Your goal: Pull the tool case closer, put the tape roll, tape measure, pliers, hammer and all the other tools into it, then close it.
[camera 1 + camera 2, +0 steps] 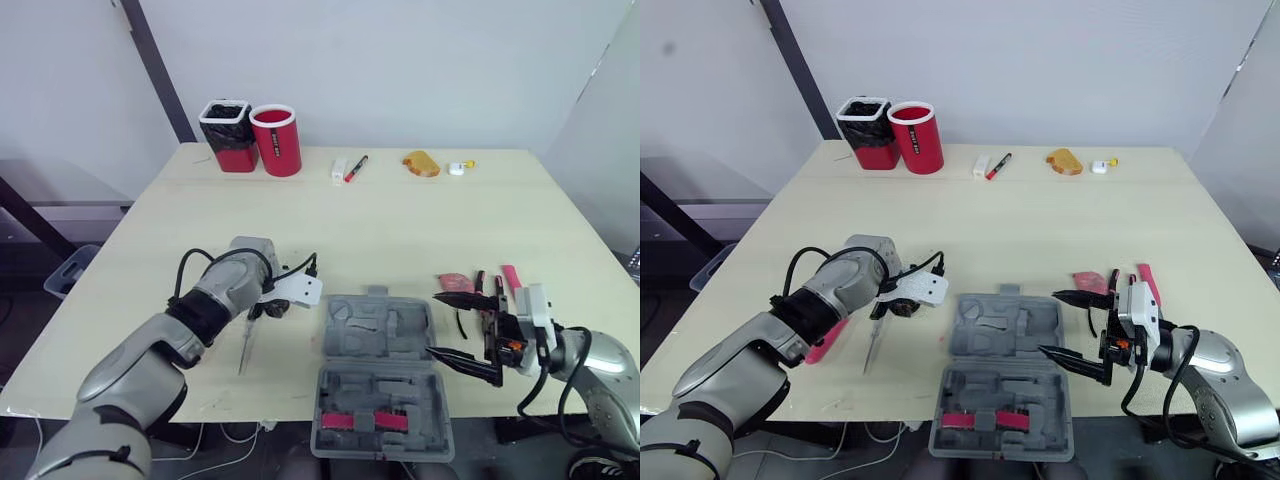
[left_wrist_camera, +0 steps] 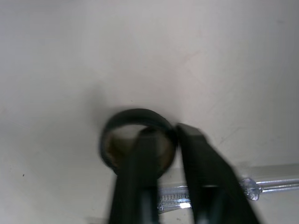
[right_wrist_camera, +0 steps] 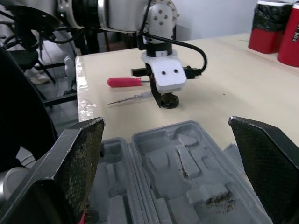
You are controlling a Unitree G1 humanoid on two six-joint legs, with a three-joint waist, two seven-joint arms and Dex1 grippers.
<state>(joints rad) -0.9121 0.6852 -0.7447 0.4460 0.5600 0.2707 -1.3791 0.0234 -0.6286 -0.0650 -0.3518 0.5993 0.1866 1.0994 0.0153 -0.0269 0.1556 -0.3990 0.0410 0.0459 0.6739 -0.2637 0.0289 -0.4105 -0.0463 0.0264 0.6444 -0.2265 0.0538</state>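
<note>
The pale, matte surface (image 1: 400, 220) carries everything. Your grey moulded case (image 1: 352, 322) lies open flat at its near edge, with shaped recesses bare in the far half and a red bar (image 1: 365, 420) seated in the near half. At the far edge stand two red bins (image 1: 277, 140), touching, the left one lined in black. A marker (image 1: 356, 168) and an orange lump (image 1: 421, 162) lie further right.

Just right of the case, a bunch of red-handled tools (image 1: 480, 290), possibly pliers among them, overlap too much to sort out. Your right pincer (image 1: 437, 324) is spread wide and empty at the case's right rim, partly covering them.

Left of the case lie a red-handled screwdriver (image 3: 124, 82), half under your left arm, and a clear one (image 1: 245, 350). Your left pincer (image 2: 168, 133) is nipped over the black tape roll (image 2: 133, 115) beside them, with one finger inside the ring and one outside.
</note>
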